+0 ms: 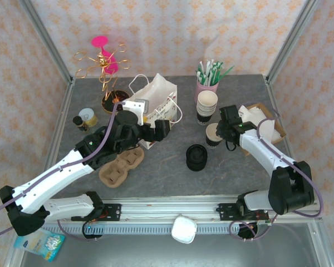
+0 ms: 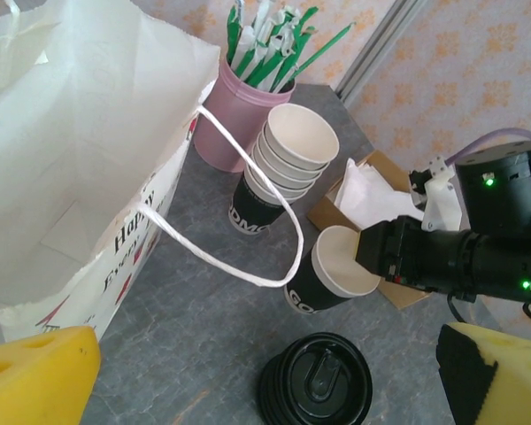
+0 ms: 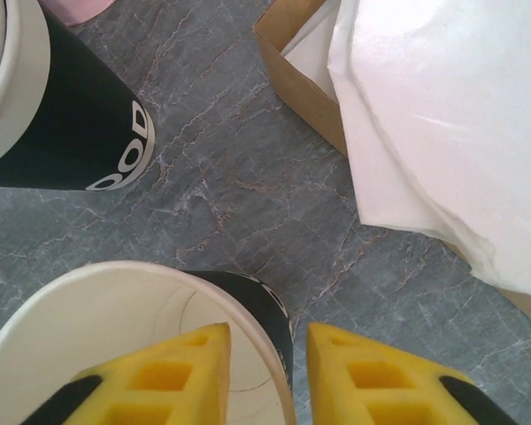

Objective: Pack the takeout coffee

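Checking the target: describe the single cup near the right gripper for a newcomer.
Find the pink straw holder at the back right of the table, with a stack of cups before it. Just nearer stands the lone paper cup: black outside, cream inside, lidless, unstacked, the right gripper at its rim.

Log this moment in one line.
left gripper: open, near bag | right gripper: open, astride cup rim | cup: upright, lidless | lids: stacked nearby

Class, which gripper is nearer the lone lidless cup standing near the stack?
Right. The right gripper straddles the cup rim; the left gripper hovers by the paper bag, beyond the lid pile.
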